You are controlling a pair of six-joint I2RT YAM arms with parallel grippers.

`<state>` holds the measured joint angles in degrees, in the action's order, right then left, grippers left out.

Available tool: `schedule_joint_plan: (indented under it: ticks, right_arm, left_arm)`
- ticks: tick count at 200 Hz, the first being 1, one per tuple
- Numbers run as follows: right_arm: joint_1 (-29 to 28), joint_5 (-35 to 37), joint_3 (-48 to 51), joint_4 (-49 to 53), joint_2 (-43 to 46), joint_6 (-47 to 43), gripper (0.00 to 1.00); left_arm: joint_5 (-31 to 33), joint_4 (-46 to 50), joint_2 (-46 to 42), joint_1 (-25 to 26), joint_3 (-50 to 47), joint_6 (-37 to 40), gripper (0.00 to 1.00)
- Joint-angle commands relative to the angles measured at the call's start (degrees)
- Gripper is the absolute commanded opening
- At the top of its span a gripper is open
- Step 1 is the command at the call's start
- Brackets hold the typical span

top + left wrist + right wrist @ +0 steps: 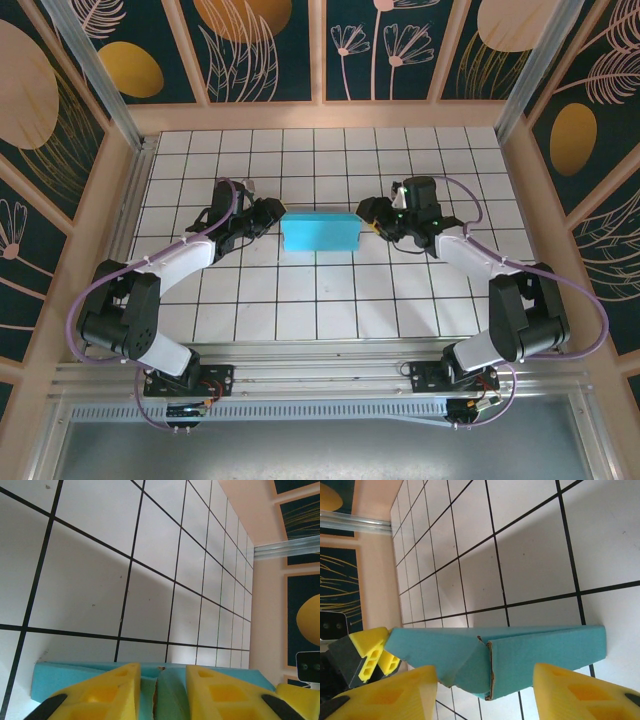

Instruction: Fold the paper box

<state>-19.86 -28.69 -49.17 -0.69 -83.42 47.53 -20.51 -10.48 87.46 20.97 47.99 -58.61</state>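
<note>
At table centre: teal paper box
Left pincer: 9 o'clock, part open at box end
Right pincer: 3 o'clock, open astride box

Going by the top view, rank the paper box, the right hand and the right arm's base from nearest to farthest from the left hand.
1. paper box: directly beside the left hand, at mid-table.
2. right hand: at the box's opposite end.
3. right arm's base: at the near edge, on the right.

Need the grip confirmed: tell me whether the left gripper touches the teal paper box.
Not touching. In the left wrist view, the teal paper box shows beyond the gap of the left gripper, with nothing between the yellow fingers.
</note>
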Motion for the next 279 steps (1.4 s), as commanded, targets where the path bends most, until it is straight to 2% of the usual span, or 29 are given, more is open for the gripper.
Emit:
schedule_joint_plan:
  ticks: [1, 57, 80, 107, 124, 169, 193, 219, 242, 279]
  right_arm:
    - [0.03, -1.02, 1.5, -2.93, 0.51, 2.61, 0.46]
    - [0.03, 0.25, 3.7, -3.42, -0.79, 1.3, 0.28]
    - [0.01, 1.97, 4.38, -2.38, -0.71, 0.21, 0.27]
    - [0.06, 3.54, 5.17, -1.63, -0.53, -0.86, 0.27]
    - [0.03, 3.84, 5.3, -1.44, -0.73, -1.25, 0.3]
    - [0.33, 3.43, 2.56, -0.03, 0.36, -2.37, 0.29]
    - [0.71, 3.11, -0.03, 1.39, 1.47, -3.03, 0.46]
    - [1.64, 3.71, -1.95, 2.71, 2.77, -3.92, 0.56]
    - [2.32, 4.08, -2.34, 2.46, 2.77, -4.31, 0.57]
    - [2.14, 0.91, -0.67, -0.39, 0.36, -2.41, 0.47]
  left_arm:
    - [0.82, 4.28, 0.17, 0.03, -1.83, 0.34, 0.28]
    - [0.23, 4.6, -0.32, 0.03, -2.57, 1.55, 0.28]
    - [-0.43, 4.43, -0.36, 0.2, -3.84, 1.64, 0.26]
    - [-0.58, 4.37, -0.23, 1.03, -4.97, 1.81, 0.2]
    - [-0.28, 4.5, 0.06, 1.18, -5.45, 1.91, 0.19]
    - [0.02, 5.16, -0.16, 1.29, -5.45, 2.13, 0.16]
    - [0.3, 6.15, -0.93, 1.26, -4.25, 2.81, 0.17]
    - [0.27, 6.42, -1.83, 1.27, -3.47, 3.64, 0.32]
    - [-1.13, 5.32, -1.79, 1.26, -3.51, 3.57, 0.35]
    - [-1.79, 5.03, -1.42, 1.26, -3.94, 3.49, 0.35]
